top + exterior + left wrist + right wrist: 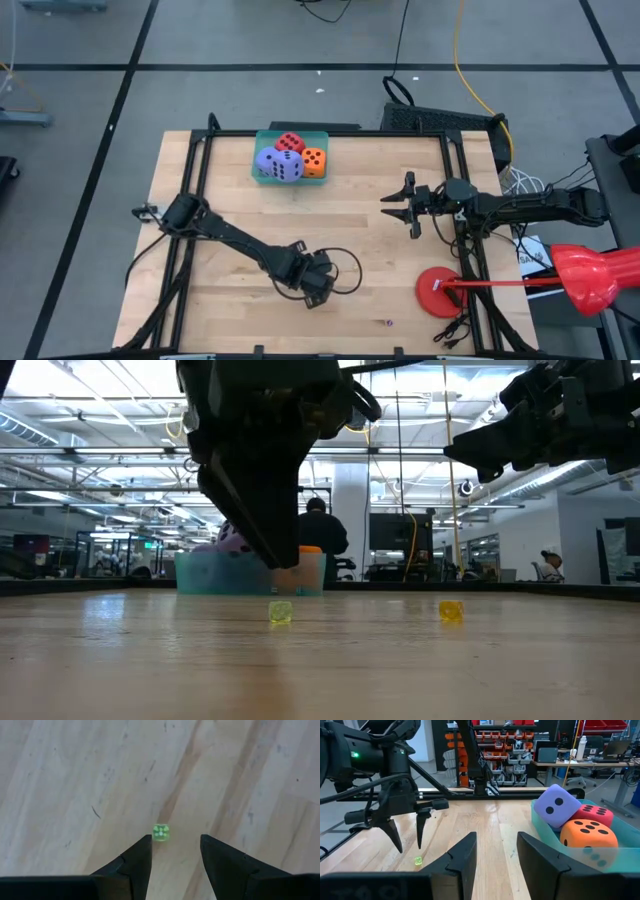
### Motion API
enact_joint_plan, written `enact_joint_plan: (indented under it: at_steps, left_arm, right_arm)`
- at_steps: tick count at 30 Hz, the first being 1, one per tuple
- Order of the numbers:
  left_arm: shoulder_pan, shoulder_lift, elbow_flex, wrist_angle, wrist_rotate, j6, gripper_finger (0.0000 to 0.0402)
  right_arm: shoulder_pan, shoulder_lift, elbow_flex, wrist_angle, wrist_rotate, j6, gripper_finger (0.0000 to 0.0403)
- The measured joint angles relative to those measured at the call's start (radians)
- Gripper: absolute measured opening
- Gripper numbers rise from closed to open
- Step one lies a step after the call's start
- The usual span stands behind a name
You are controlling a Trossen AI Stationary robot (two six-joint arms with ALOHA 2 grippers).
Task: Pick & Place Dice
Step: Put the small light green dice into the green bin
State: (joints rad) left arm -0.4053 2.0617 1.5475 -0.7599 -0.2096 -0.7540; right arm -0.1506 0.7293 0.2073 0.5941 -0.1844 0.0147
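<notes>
At the far edge of the tabletop, left of its middle, sits the teal tray [262, 136] with all four dice in it: red die [291, 143] at the back, orange die [314, 160] on the right, and two purple-blue dice [270, 158] front-left, touching each other. The pile stands higher than the tray wall.

Left gripper [312, 283] is near the front edge, about mid-width, pointing down at the bare wood. Its fingers [135, 860] are parted with a clear gap and nothing is held. A tiny green cube [160, 832] lies on the wood just past the tips, closer to one finger and not touching it. The right wrist view shows the same thing: tips above the cube and off the surface.

Right gripper [398, 206] is up in the air over the right half of the tabletop, roughly mid-depth, aimed toward the left side. Its fingers [462, 855] are apart and it holds nothing.

A tiny yellow cube [451, 610] lies on the wood to the right of the green one in the low view, well apart from it. I can't find it from above.

A red disc [440, 292] sits at the front right corner.
</notes>
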Motion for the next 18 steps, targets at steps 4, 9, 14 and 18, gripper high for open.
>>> enact_joint_plan:
  at_steps: [4,9,14,18]
  left_arm:
    - [0.002,0.000,-0.008,-0.007,0.000,-0.004,0.0179]
    - [0.001,-0.001,-0.038,-0.008,0.004,-0.019,0.0179]
    - [0.002,-0.001,-0.042,0.001,0.003,-0.018,0.0179]
    - [0.001,-0.001,-0.042,-0.001,0.003,-0.018,0.0179]
  right_arm:
    - [0.000,0.000,0.000,0.000,0.000,0.000,0.0130]
    - [0.000,0.000,0.000,0.000,0.000,0.000,0.0130]
    - [0.000,0.000,0.000,0.000,0.000,0.000,0.0130]
    - [0.000,0.000,-0.001,0.000,0.000,0.000,0.0130]
